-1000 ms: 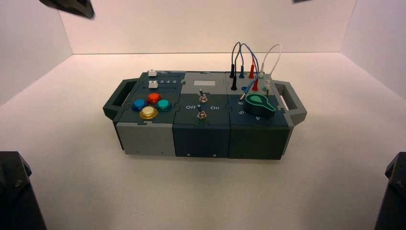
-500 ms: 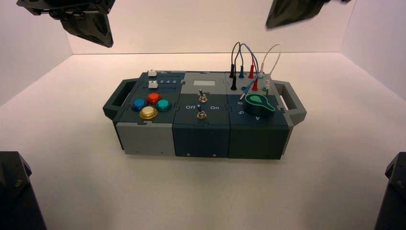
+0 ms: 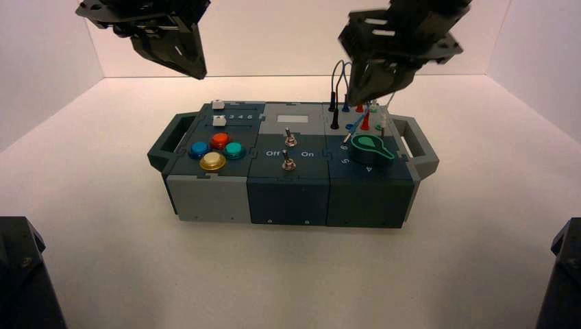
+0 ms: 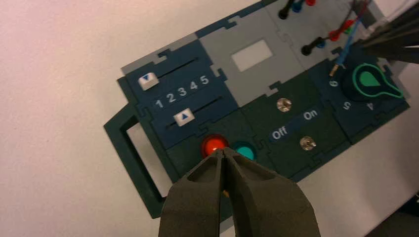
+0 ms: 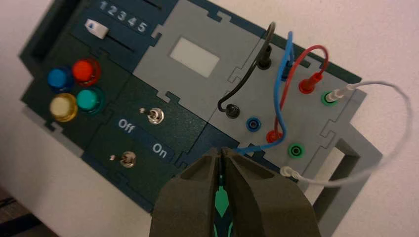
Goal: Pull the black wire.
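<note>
Your right gripper (image 3: 373,86) hovers slightly open and empty just right of the black wire (image 5: 245,79), not touching; your left gripper (image 3: 185,58), closed, hangs far left.

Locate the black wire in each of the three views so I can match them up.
High view: the black wire arches over the box's rear right section, beside the right gripper.
Left wrist view: only its two black plugs show, near the frame edge.
Right wrist view: the whole loop shows, both ends plugged in.
Shared landmark: the green knob.
</note>
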Controlling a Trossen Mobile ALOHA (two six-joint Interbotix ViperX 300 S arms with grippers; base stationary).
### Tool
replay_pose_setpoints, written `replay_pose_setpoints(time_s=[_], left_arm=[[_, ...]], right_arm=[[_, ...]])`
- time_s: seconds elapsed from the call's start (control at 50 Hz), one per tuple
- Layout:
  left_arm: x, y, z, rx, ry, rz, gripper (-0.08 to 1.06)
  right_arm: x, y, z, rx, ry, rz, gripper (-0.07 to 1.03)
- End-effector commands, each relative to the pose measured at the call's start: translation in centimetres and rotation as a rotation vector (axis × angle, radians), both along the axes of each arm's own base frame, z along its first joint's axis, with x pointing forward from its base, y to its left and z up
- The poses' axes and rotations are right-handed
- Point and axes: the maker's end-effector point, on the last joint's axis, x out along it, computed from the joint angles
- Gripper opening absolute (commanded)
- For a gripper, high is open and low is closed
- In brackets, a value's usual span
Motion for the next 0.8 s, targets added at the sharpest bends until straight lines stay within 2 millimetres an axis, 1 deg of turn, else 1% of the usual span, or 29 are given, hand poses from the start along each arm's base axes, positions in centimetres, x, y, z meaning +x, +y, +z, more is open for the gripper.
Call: replay_pose_setpoints(time_s=[0.02, 0.16, 0.22, 0.3, 0.46, 0.48, 0.58, 0.8], left_arm=[[0.3, -1.3, 1.6, -0.037, -0.047, -0.028, -0.03], [-0.4, -2.0, 1.5, -0.037, -0.045, -0.063, -0.03], [-0.9, -2.5, 1.5, -0.037, -0.045, -0.089, -0.03], [-1.2, -2.8, 1.4, -0.038, -0.046, -0.104, -0.03], [-1.5, -3.1, 1.4, -0.037, -0.045, -0.118, -0.03], [-1.5, -3.2, 1.5, -0.039, -0.048, -0.122, -0.03], [-1.6, -3.3, 1.4, -0.038, -0.046, -0.128, -0.03], [-1.7, -3.4, 1.4, -0.038, -0.049, -0.135, -0.03]], right_arm=[[1.3, 1.1, 0.9, 0.027, -0.033, -0.004, 0.06], [1.8, 1.4, 0.5, 0.025, -0.034, -0.005, 0.14], [2.2, 1.7, 0.6, 0.030, -0.043, -0.007, 0.15], [2.4, 1.8, 0.7, 0.034, -0.054, -0.006, 0.20], [2.7, 1.9, 0.7, 0.038, -0.057, -0.010, 0.34], [2.7, 1.9, 0.6, 0.035, -0.053, -0.012, 0.38], [2.7, 1.9, 0.4, 0.033, -0.051, -0.012, 0.39], [3.6, 1.7, -1.1, 0.011, -0.038, -0.025, 0.39]])
